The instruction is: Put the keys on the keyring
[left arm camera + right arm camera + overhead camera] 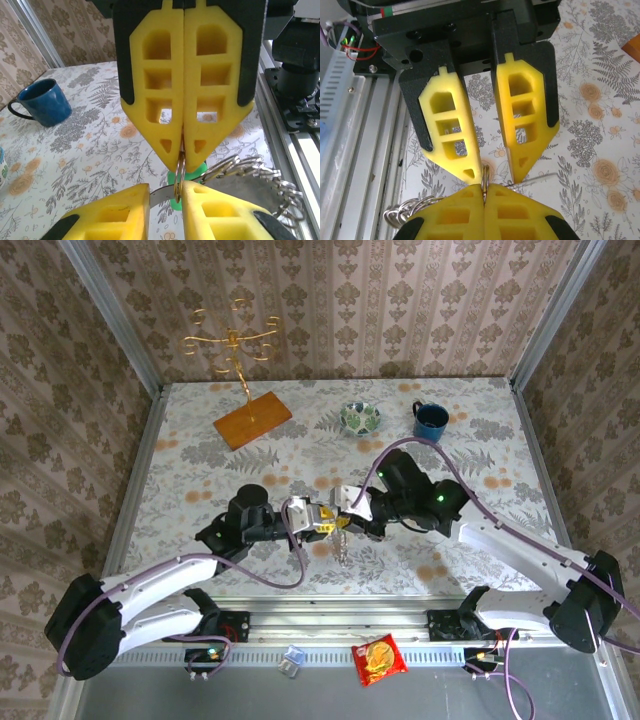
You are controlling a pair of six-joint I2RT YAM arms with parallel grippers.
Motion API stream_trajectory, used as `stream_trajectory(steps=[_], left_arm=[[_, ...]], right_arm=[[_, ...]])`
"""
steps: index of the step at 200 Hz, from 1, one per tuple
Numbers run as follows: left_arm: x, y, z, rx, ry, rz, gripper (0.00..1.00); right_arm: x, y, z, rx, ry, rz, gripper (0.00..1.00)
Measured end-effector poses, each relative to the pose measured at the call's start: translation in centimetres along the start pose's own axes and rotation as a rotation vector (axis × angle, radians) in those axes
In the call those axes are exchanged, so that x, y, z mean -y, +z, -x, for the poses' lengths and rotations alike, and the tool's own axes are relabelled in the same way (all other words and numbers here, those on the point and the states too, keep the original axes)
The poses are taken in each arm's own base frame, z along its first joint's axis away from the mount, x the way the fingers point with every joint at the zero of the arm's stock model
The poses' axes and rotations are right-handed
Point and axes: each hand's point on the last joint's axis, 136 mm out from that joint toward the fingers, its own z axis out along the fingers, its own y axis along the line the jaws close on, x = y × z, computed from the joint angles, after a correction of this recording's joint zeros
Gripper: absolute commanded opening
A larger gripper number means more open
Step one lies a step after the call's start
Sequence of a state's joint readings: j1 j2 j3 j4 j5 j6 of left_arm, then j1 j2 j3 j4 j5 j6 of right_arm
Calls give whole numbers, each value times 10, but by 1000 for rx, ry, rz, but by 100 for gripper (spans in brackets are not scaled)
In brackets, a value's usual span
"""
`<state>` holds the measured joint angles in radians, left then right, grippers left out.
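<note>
A thin metal keyring (180, 175) stands edge-on between the two grippers, well above the table near its front middle. My right gripper (484, 188) is shut on the keyring (484, 175); in the left wrist view the right gripper (181, 162) comes down from the top. My left gripper (165, 186) is open, its right finger touching the ring. A silver key blade (162, 195) lies across the gap, with a green key head (192, 172) behind. A bunch of linked rings (250, 167) hangs beside them. From above, the left gripper (318, 517) and right gripper (345, 512) meet tip to tip.
A blue mug (431, 419) and a patterned bowl (360, 418) stand at the back. A gold wire stand on a wooden base (251, 420) is at the back left. The metal rail (295, 125) runs along the near edge, with a snack packet (379, 658) below it.
</note>
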<state>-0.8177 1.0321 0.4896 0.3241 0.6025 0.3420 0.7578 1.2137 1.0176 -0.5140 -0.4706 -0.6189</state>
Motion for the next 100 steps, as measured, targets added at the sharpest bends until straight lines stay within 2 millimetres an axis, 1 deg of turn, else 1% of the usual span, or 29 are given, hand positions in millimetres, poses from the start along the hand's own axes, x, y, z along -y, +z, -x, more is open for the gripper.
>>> stream_trajectory(steps=[22, 38, 75, 81, 100], left_arm=[[3, 1, -3, -22, 9, -17, 23], [5, 1, -4, -32, 14, -24, 21], [8, 1, -9, -52, 29, -37, 3], [8, 1, -9, -53, 34, -38, 0], [8, 1, -8, -51, 37, -37, 0]], right_arm=[[-3, 3, 0, -43, -34, 5, 0], [-4, 7, 0, -70, -51, 13, 0], [-3, 10, -1, -104, -68, 13, 0], [-3, 10, -1, -106, -67, 14, 6], [-2, 10, -1, -96, -56, 8, 23]])
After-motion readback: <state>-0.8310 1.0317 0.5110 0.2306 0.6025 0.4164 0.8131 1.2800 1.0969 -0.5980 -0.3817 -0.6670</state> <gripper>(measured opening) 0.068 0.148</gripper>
